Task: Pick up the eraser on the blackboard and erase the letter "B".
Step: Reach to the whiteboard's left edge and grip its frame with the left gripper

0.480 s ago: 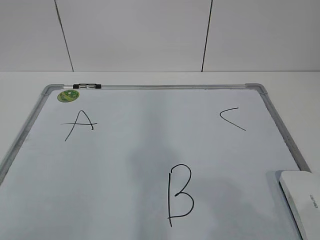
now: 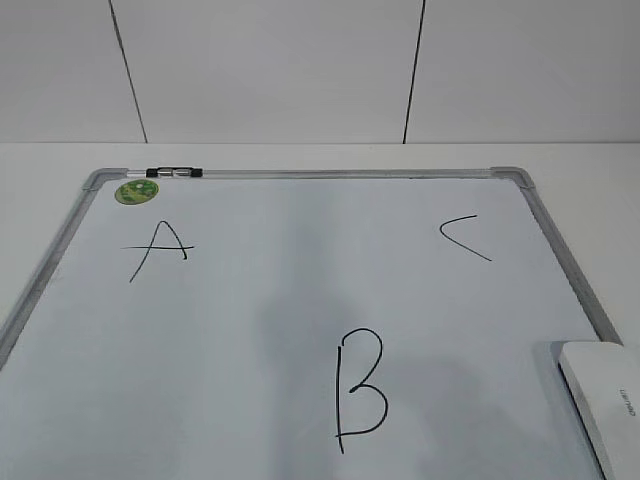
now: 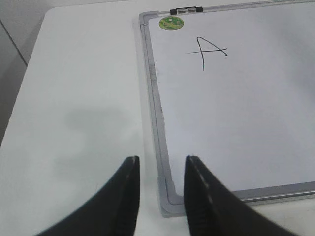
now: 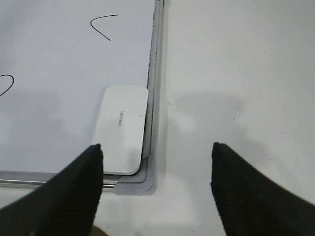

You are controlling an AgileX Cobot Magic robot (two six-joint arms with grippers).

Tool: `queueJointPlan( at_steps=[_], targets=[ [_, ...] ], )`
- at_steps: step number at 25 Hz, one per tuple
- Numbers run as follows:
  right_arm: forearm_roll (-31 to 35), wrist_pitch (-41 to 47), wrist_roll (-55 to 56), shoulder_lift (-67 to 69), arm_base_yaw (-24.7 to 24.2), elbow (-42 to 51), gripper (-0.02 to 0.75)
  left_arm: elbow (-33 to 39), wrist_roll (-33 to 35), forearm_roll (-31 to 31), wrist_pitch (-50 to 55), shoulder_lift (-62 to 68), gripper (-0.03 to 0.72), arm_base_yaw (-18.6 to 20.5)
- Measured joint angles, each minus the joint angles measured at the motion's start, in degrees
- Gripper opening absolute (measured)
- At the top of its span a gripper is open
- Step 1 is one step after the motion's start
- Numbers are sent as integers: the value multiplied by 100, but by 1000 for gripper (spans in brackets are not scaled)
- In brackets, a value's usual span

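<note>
A white rectangular eraser (image 2: 605,395) lies at the near right corner of the board; it also shows in the right wrist view (image 4: 123,129). The black letter "B" (image 2: 360,388) is written low in the middle of the board, and only its edge shows in the right wrist view (image 4: 6,84). My right gripper (image 4: 156,169) is wide open and empty, above the board's near right corner, just right of the eraser. My left gripper (image 3: 161,169) is open and empty over the board's near left corner. Neither gripper shows in the exterior view.
The whiteboard has a grey frame (image 2: 552,225) and lies flat on a white table (image 3: 78,98). Letters "A" (image 2: 158,247) and "C" (image 2: 463,238) are written on it. A green round magnet (image 2: 136,191) and a black clip (image 2: 172,173) sit at its far left corner.
The eraser sits in the same place in the exterior view as half a second ago. Nothing has visibly changed.
</note>
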Motion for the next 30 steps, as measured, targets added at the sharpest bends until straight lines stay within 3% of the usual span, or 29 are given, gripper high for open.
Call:
queueJointPlan(
  at_steps=[18, 30],
  targets=[
    [0, 49, 13, 59, 0, -25, 532, 0, 0, -3, 0, 0, 235, 0],
    [315, 315, 450, 2086, 0, -764, 532, -87, 0, -194, 11, 456, 238, 0]
  ],
)
